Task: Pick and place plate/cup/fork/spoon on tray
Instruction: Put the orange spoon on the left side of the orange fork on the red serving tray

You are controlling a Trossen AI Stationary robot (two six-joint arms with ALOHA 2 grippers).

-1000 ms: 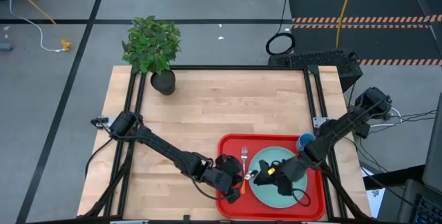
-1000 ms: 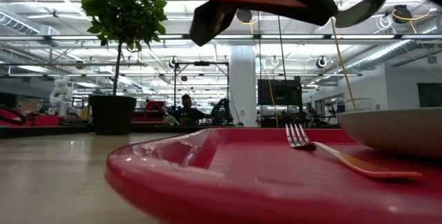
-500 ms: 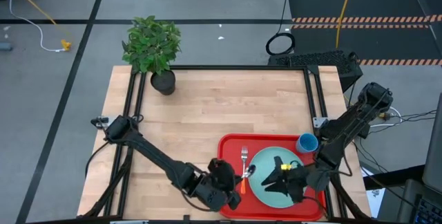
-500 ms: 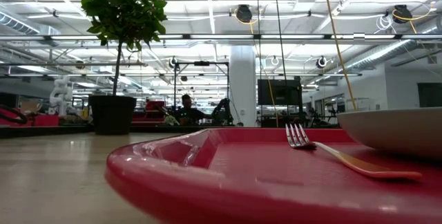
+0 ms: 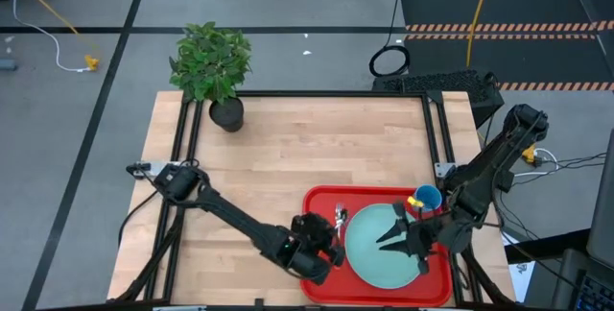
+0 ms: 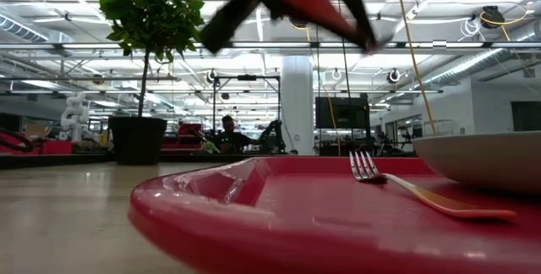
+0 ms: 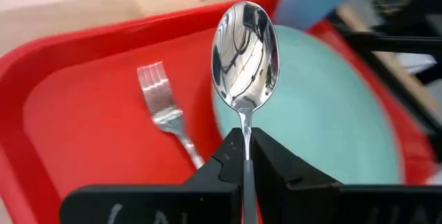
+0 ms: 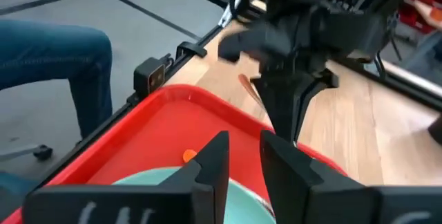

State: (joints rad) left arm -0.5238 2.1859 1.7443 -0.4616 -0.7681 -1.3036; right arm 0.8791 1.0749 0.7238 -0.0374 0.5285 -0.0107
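Note:
My left gripper (image 5: 329, 237) hovers over the left part of the red tray (image 5: 317, 201), shut on the spoon (image 7: 245, 51). The spoon's silver bowl sticks out past the fingertips. The fork (image 7: 160, 99) lies flat on the tray beside the mint-green plate (image 5: 365, 253), which also rests on the tray. The blue cup (image 5: 425, 199) stands in the tray's far right corner. My right gripper (image 5: 395, 236) hangs open above the plate, with nothing between its fingers (image 8: 214, 162). My left gripper pinches the spoon's thin neck (image 7: 246, 135), just behind the bowl, between its two fingers. The fingers lie along the spoon, and the bowl points forward past their tips. The spoon is lifted clear above the tray; its orange handle (image 8: 247, 86) runs back under the gripper.
A potted plant (image 5: 225, 109) stands at the table's far left corner. Bare wood (image 5: 317, 148) stretches across the table's far half. In the right wrist view, a person's leg in jeans (image 8: 48, 58) shows beyond the table's edge.
My left gripper has rolled and swung about above the tray's left part, keeping the spoon. It left the low view's top and has come back, blurred. My right gripper has drawn back from the spoon toward the table's right edge, rising and rolling over the plate.

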